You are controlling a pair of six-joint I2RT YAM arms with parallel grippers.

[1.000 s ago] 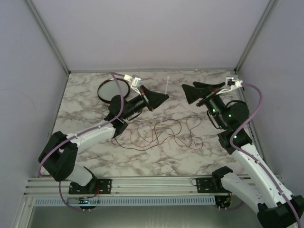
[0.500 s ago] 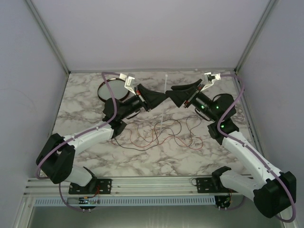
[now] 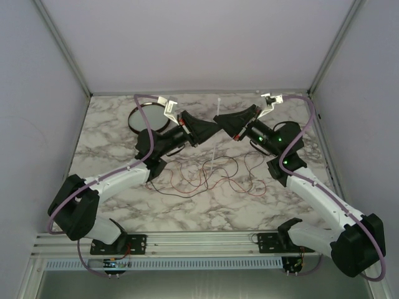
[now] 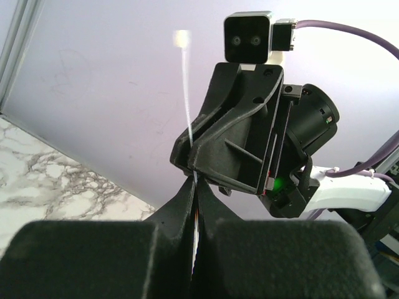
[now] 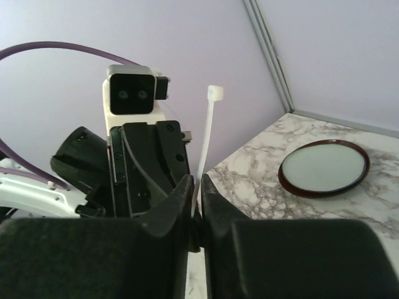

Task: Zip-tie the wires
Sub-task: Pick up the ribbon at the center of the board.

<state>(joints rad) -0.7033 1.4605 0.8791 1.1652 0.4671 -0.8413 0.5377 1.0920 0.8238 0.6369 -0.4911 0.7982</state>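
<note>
Mid-frame, left gripper [image 3: 214, 129] clamps and right gripper [image 3: 218, 119] is closing on the thin upright white plastic zip tie [image 3: 219, 104], tangled red-and-dark wires [image 3: 206, 177] lying lower in frame.

Marble table [image 3: 206, 212], tangled wires [image 3: 201, 176] (red, dark), round dish [image 5: 324, 167]

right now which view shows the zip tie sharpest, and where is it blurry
Right wrist: the zip tie is crisp, head and strap. Left wrist: its head is a soft white blur and the strap is faint. Top external: only a thin pale line, easily lost on the marble table.
</note>
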